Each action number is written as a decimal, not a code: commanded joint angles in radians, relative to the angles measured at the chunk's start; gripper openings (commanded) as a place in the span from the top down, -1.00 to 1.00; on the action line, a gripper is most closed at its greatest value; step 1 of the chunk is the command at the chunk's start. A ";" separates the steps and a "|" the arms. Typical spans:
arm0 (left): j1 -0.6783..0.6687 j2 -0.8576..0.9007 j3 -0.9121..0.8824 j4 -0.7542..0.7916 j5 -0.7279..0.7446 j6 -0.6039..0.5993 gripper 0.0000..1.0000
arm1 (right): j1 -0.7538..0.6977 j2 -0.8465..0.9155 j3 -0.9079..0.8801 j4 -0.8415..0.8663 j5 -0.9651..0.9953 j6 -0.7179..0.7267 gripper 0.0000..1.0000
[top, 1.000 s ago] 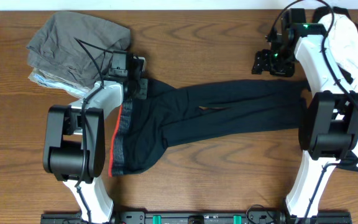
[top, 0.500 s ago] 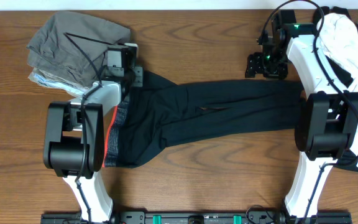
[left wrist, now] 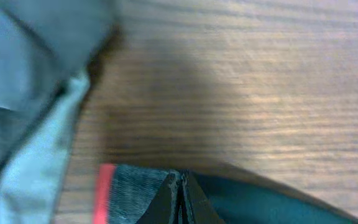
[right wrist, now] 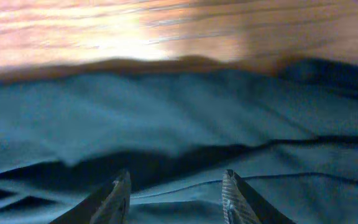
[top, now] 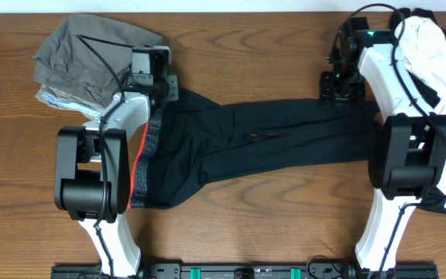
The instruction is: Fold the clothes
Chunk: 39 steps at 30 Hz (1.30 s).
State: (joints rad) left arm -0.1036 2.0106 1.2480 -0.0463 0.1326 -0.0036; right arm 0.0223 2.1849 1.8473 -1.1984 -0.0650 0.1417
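**Leggings laid out across the surface, left end pinched**

So the black leggings (top: pixel 269 143) are lying lengthwise across the middle of the wooden surface (top: pixel 269 46). The waistband (top: pixel 139 167) is over on the left side and the legs run out to the right. The waistband is grey with a red-orange edge and sits mostly under and beside the left arm (top: pixel 91 178). The fabric is fairly flat, with a few creases and one small fold around the middle. The ankle end reaches as far as the right arm (top: pixel 409 155).

Left fingers (left wrist: pixel 179 200): clenched tight, no gap at all. In the wrist view they're pinching the top corner of the waistband, right where the grey band meets the black cloth, with the red strip just to the side. So that end is grasped.

Right fingers (right wrist: pixel 118 198): spread apart, nothing between them. They hang right over the far-edge ankle end of the leggings. All the wrist view gives is rumpled black cloth below the tips and a strip of wood past it. Can't tell if the tips are actually touching the cloth, it's blurry.

Other stuff: a grey pile (top: pixel 91 54) sits in the far left corner, near the left fingers but apart from the leggings. A white top (top: pixel 440 54) with black bits is bunched up in the far right corner behind the right arm
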 commanded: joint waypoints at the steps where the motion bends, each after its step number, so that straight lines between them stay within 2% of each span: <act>1: -0.022 0.011 0.010 -0.023 0.013 -0.008 0.88 | -0.046 -0.036 -0.027 0.029 0.039 0.023 0.12; 8: -0.029 0.011 0.006 -0.063 0.013 -0.008 0.88 | -0.080 -0.036 -0.154 0.134 0.039 0.018 0.32; 11: -0.028 0.011 0.003 -0.086 0.013 -0.008 0.88 | -0.094 -0.036 -0.219 0.204 0.037 0.018 0.35; 16: -0.028 0.012 -0.007 -0.096 0.013 -0.009 0.88 | -0.108 -0.036 -0.284 0.317 0.004 0.019 0.33; 22: -0.028 0.020 -0.035 -0.095 0.002 -0.010 0.88 | -0.108 -0.036 -0.371 0.518 0.005 0.018 0.20; 27: -0.026 0.080 -0.038 -0.086 -0.040 -0.041 0.88 | -0.117 -0.026 -0.434 0.665 0.010 0.018 0.19; 34: -0.026 0.195 -0.038 0.018 -0.045 -0.052 0.88 | -0.122 0.032 -0.444 0.785 0.016 0.003 0.18; 39: -0.017 0.214 -0.038 0.109 -0.129 -0.107 0.88 | -0.122 0.087 -0.444 0.884 0.016 0.000 0.15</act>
State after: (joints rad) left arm -0.1337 2.1281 1.2533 0.0834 0.0826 -0.0689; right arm -0.0895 2.1689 1.4372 -0.3161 -0.0544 0.1478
